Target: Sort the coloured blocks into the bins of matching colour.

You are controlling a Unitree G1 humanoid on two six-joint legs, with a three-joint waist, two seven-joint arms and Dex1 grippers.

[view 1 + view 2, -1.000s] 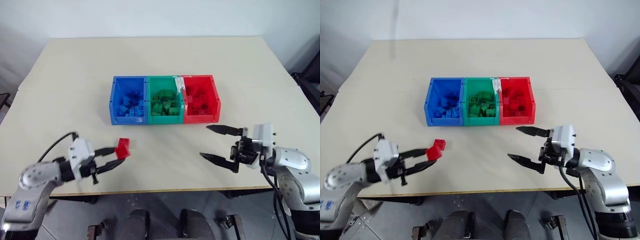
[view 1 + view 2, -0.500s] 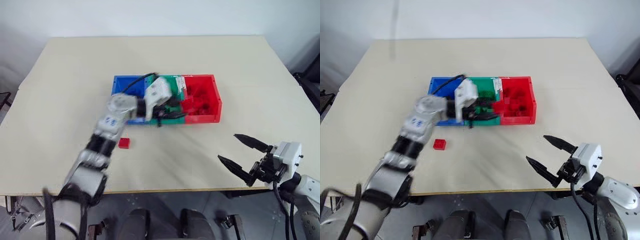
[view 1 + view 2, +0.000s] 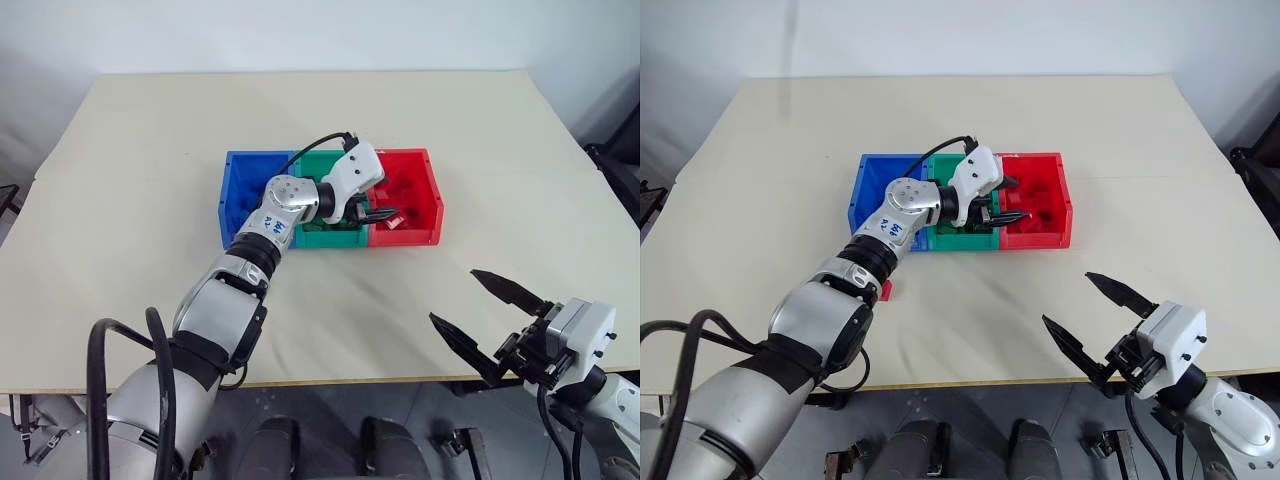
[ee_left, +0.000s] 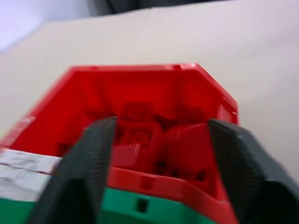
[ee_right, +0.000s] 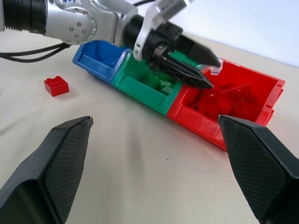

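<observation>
Swinging across from the near left, the left gripper [image 3: 385,214] now reaches over the red bin [image 3: 428,206], fingers spread and empty. The red block it carried a second ago slipped out on the way and lies on the counter [image 3: 120,200] near the blue bin [image 3: 228,195], so that delivery looks failed. The right gripper [image 3: 490,320], spread wide and empty, has drawn back to the near right. The right wrist view shows the dropped red block [image 5: 56,86] clearly; in the right eye view the left arm largely hides it.
</observation>
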